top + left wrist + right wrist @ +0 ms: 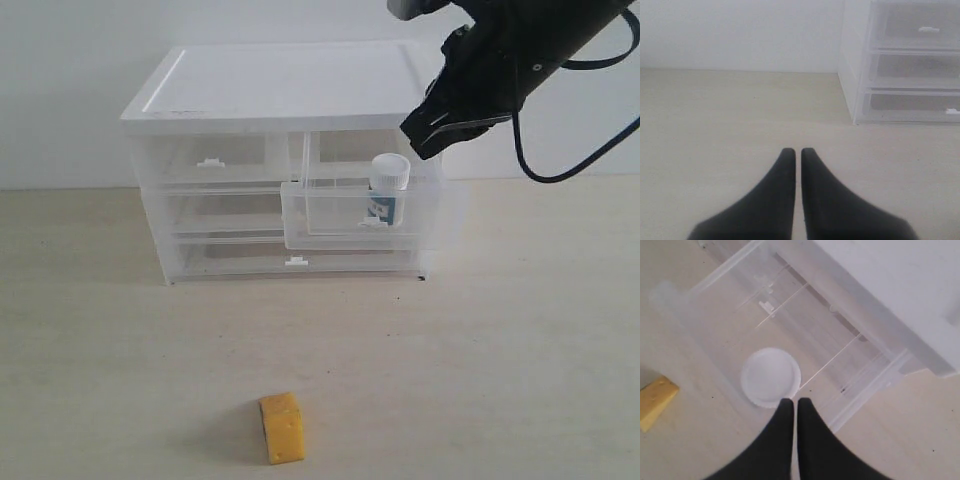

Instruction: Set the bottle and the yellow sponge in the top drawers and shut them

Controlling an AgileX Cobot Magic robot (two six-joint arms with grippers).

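Open in front, crowded at centre-right
The yellow sponge (282, 428) lay low in the frame with bare table (500, 380) all round; at centre-right the pulled-out drawer (330, 215) jutted forward, the bottle (388, 188) standing in it and the right gripper (428, 140) close above.

bottle (771, 376) in open drawer (710, 277), tool (795, 402) pinched together, yellow sponge (655, 399) outside

Exterior faces the cabinet (280, 85) front-on. Right wrist looks straight down, close, into its open drawer (350, 212). Left wrist sits low beside it.
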